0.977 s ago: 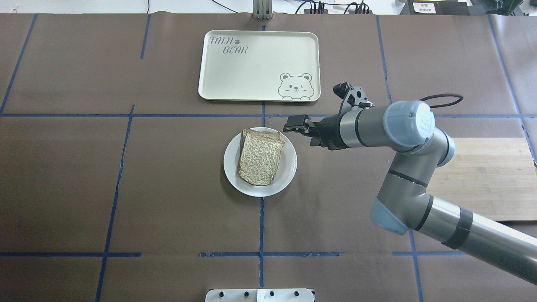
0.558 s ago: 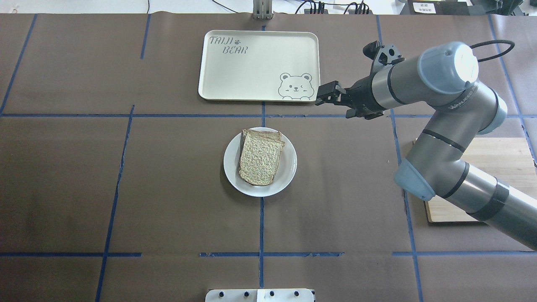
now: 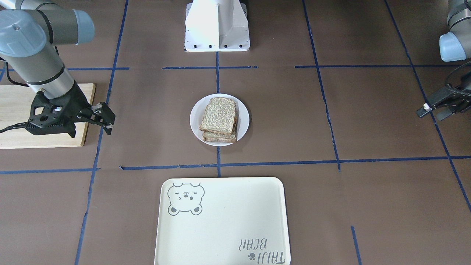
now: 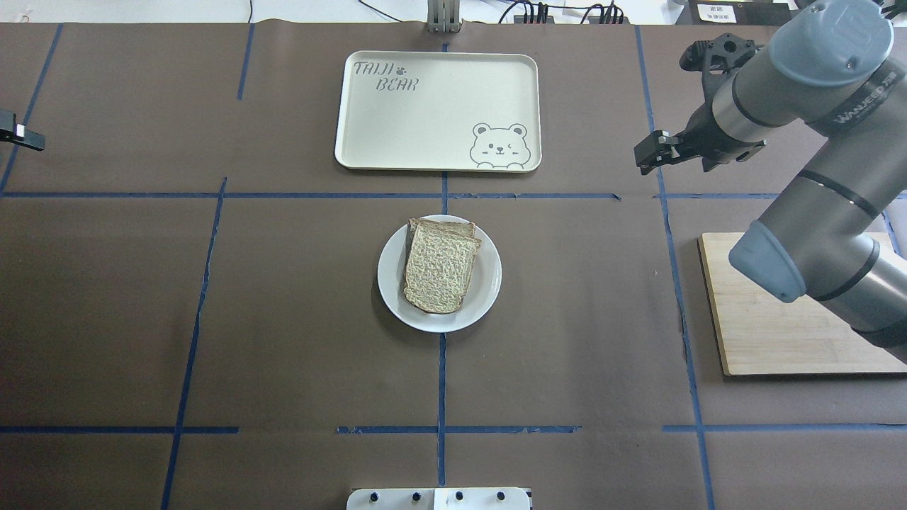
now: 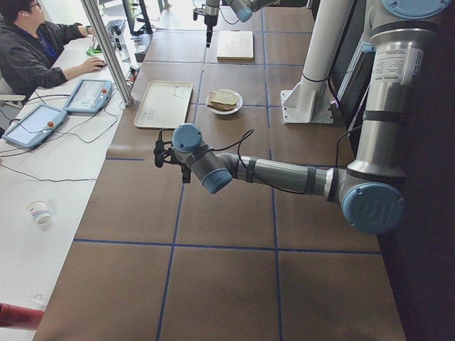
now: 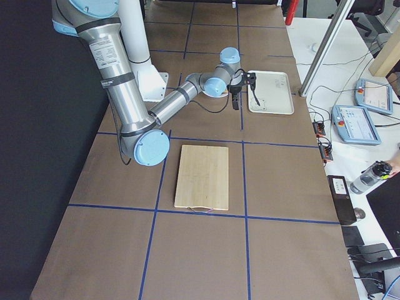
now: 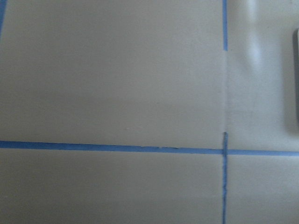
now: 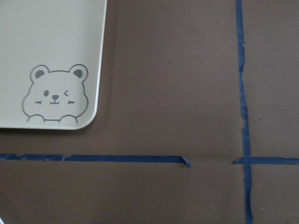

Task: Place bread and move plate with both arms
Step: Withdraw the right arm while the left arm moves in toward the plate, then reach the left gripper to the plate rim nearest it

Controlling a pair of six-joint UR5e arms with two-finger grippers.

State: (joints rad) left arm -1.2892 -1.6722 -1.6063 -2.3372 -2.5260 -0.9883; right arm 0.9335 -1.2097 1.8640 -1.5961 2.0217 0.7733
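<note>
The bread [image 4: 441, 265] is a bare tan slice that lies on top of other slices on the small white plate [image 4: 391, 290] at the table's middle. Both also show in the front view: bread [image 3: 219, 117], plate [image 3: 195, 119]. My right gripper [image 4: 646, 154] hangs open and empty well to the plate's right, near the tray's right side; in the front view it [image 3: 107, 119] is beside the wooden board. My left gripper [image 4: 21, 134] pokes in at the far left edge, far from the plate; in the front view it [image 3: 427, 109] looks open and empty.
A cream tray with a bear drawing [image 4: 425, 120] lies beyond the plate; it also shows in the right wrist view [image 8: 46, 37]. A wooden board [image 4: 779, 333] lies at the right, partly under my right arm. The white base block [image 3: 217, 25] stands at the near edge.
My right gripper has drawn back from beside the plate, up and to the right, uncovering the wooden board. My left gripper's tip has come into view at the left edge. Bread and plate have not moved.
</note>
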